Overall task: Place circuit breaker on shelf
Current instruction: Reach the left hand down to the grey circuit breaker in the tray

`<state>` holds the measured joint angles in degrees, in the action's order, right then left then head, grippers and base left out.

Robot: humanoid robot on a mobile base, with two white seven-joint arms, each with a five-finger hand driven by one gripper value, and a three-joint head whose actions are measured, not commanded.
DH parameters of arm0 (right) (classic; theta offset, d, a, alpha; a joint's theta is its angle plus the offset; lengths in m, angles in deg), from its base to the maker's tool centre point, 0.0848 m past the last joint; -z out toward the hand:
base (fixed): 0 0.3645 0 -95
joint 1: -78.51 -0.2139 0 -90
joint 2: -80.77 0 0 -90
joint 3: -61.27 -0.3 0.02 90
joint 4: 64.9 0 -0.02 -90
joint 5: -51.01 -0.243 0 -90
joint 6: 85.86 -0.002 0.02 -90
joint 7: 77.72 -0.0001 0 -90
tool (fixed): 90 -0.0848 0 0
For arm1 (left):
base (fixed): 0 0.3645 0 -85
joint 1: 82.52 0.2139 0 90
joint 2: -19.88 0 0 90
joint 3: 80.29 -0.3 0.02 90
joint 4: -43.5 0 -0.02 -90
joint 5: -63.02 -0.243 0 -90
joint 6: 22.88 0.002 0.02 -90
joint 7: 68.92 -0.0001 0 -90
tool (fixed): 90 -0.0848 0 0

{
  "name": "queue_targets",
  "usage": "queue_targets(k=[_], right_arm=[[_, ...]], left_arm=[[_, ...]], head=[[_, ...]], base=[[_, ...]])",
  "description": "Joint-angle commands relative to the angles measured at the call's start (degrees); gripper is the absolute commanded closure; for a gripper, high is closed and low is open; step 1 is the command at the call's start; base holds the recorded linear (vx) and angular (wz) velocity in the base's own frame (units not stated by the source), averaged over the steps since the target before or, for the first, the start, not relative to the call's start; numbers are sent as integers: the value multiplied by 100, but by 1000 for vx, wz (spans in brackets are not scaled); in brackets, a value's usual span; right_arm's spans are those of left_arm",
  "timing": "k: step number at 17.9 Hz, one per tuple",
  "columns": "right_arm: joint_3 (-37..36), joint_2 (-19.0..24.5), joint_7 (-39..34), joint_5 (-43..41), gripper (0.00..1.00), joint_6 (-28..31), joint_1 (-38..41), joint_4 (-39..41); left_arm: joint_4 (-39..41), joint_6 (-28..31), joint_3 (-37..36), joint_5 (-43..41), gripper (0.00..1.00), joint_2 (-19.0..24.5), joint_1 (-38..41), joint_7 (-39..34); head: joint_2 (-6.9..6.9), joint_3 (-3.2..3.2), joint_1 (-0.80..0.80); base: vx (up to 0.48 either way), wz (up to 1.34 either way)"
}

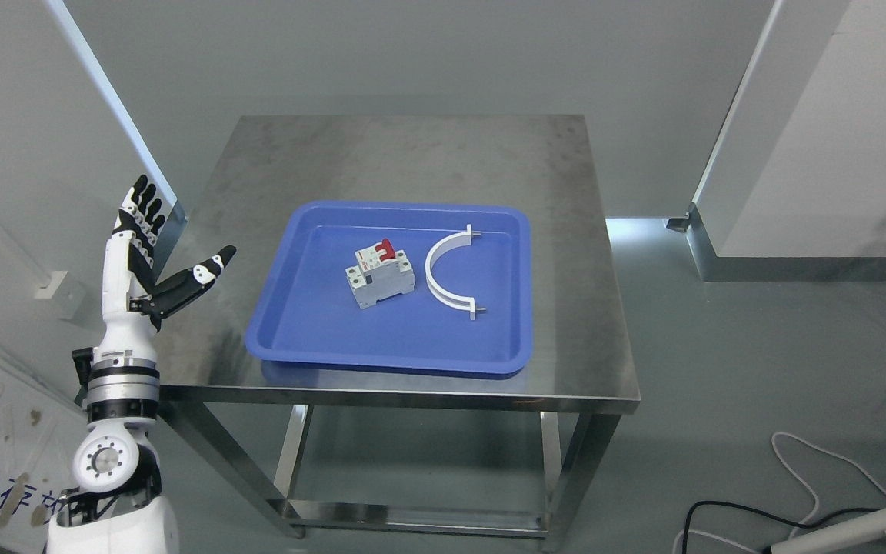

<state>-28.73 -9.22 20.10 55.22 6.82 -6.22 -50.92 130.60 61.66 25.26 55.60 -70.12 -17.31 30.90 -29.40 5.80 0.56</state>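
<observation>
Centrally, a boxy grey circuit breaker (380, 274) with a red toggle lies in a glossy blue plastic tray (312, 338) on the brushed steel worktop (412, 154), beside a curved white clamp (445, 271); the left hand (152, 258) hovers off the worktop's left edge, fingers spread, holding nothing

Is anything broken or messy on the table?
Nothing looks broken or spilled. The circuit breaker lies a bit crooked in the blue tray, beside a white curved clamp. The tray sits flat on the metal table. The left hand is raised off to the side, fingers spread.
</observation>
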Motion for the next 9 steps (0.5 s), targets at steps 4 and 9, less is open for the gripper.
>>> queue_targets(k=[4,9], right_arm=[[114,-100,1,1,0,189,1,0],[114,-100,1,1,0,189,1,0]], left_arm=[[44,-480,-104,-5,1,100,-26,1723],[35,-63,-1710,-784,6,1115,-289,2156]], head=[[0,0,0],[0,0,0]], base=[[76,-1],[12,-21]])
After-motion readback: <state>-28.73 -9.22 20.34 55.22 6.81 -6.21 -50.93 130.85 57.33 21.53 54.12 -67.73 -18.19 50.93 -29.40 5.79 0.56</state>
